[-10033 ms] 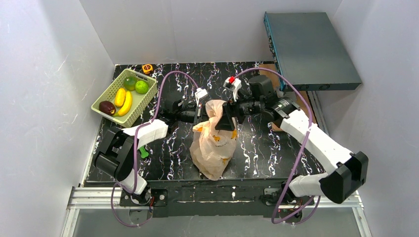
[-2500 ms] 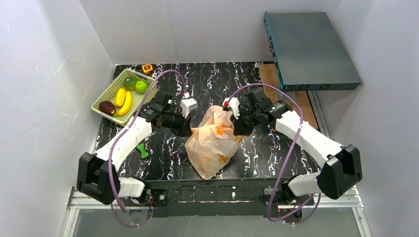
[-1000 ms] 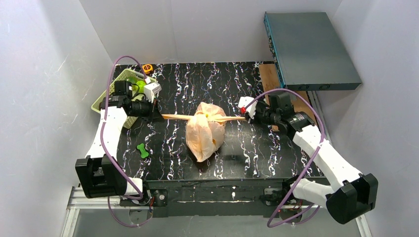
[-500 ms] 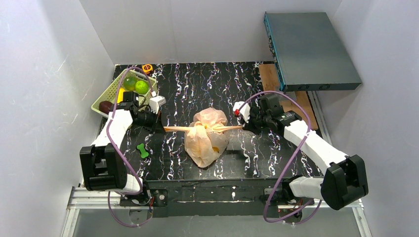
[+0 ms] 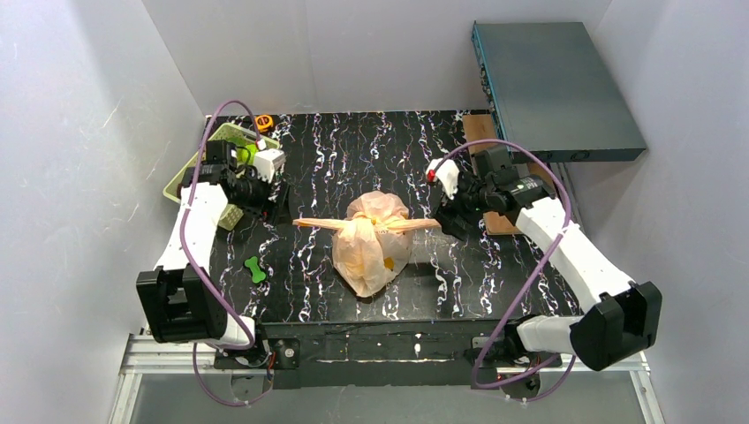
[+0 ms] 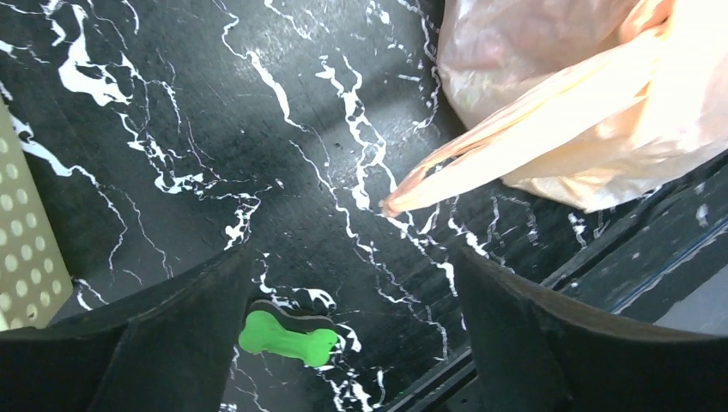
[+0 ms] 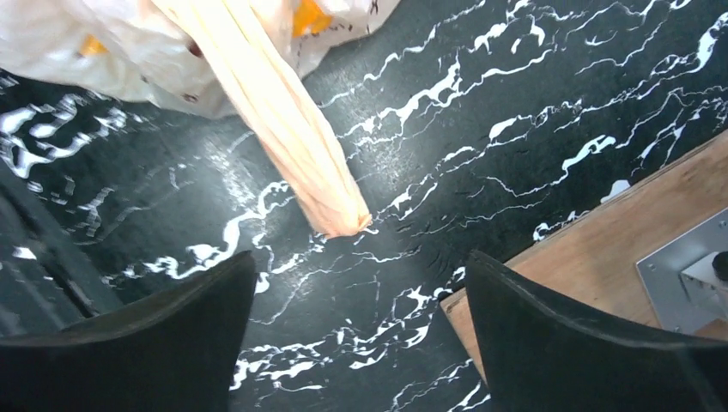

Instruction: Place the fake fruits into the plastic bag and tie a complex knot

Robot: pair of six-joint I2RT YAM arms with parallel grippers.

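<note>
The plastic bag (image 5: 371,256) sits mid-tabletop, thin crinkly peach film bulging into a rounded lump. The knot (image 5: 371,221) is a bunched twist on top, with two skinny twisted ends poking out flat toward the left and right edges. The left tool (image 5: 279,201) and right tool (image 5: 450,219) both have their jaws spread wide and grip nothing, each just off a tip. The glossy black white-veined tabletop (image 5: 353,150) shows bare along the far edge. A slotted green basket (image 5: 231,215) sits at the far-left corner, and a green bone toy (image 5: 255,268) lies by the left edge.

The left arm (image 5: 196,225) hides most fake fruits (image 5: 247,153) in the basket (image 5: 231,216).
</note>
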